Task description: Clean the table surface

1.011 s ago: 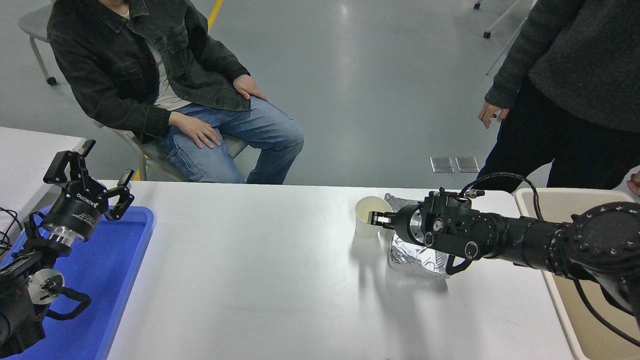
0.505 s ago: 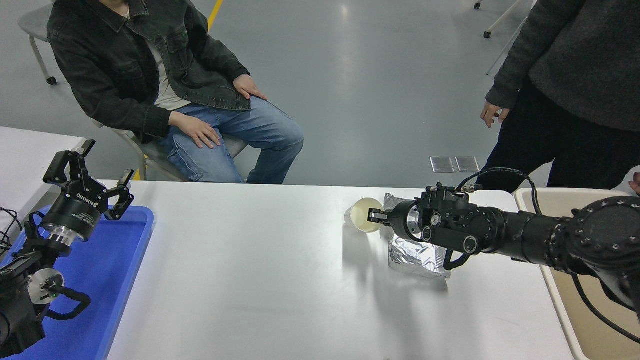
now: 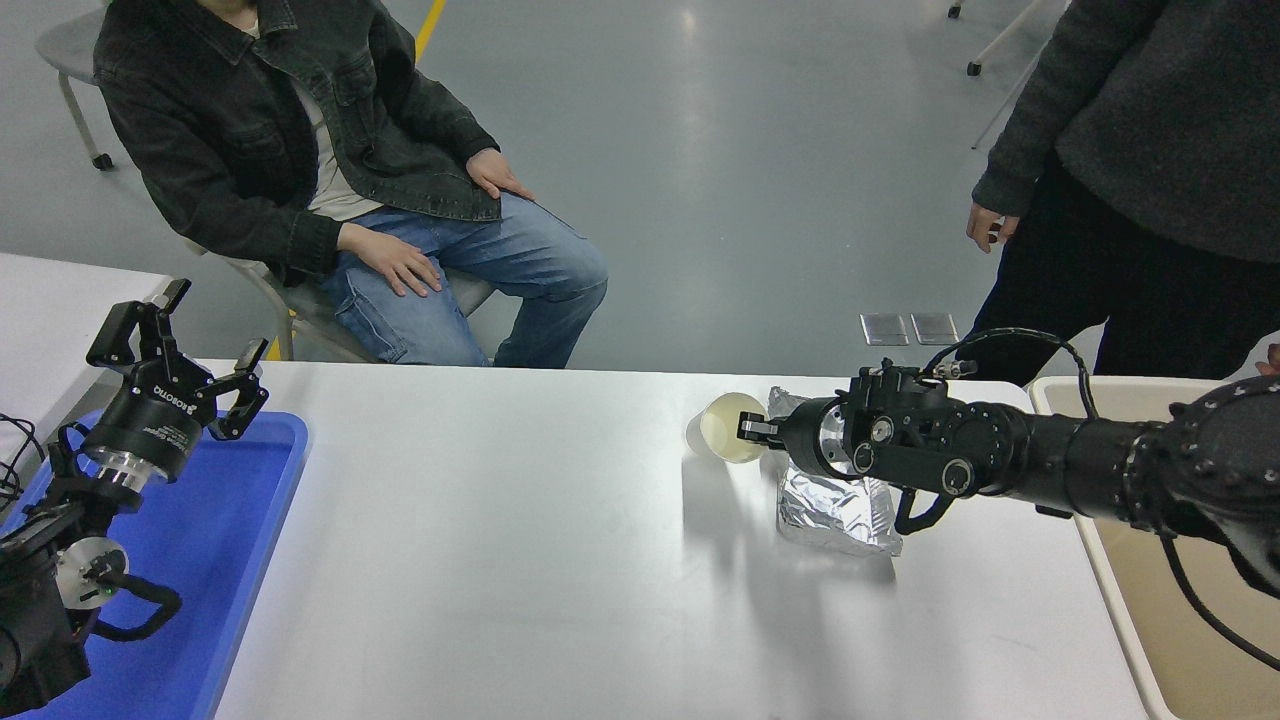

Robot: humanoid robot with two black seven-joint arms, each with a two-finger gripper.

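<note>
The table surface point(image 3: 520, 560) is a wide white top. My right gripper point(image 3: 752, 430) reaches in from the right and is shut on the rim of a cream paper cup point(image 3: 722, 436). The cup is lifted off the table and tipped on its side, its mouth facing the camera. Under the right wrist a crumpled silver foil bag point(image 3: 832, 508) lies on the table. My left gripper point(image 3: 185, 350) stands open at the lower left, above a blue tray point(image 3: 225, 520).
A beige bin point(image 3: 1180, 620) sits at the table's right edge. One person sits on a chair point(image 3: 300, 320) beyond the far edge at the left. Another person point(image 3: 1150, 190) stands at the far right. A smaller white table point(image 3: 50, 300) shows at the left edge.
The right gripper has lifted the cup off the table and tipped it from upright onto its side, moving slightly left and up. The left arm has not moved.
</note>
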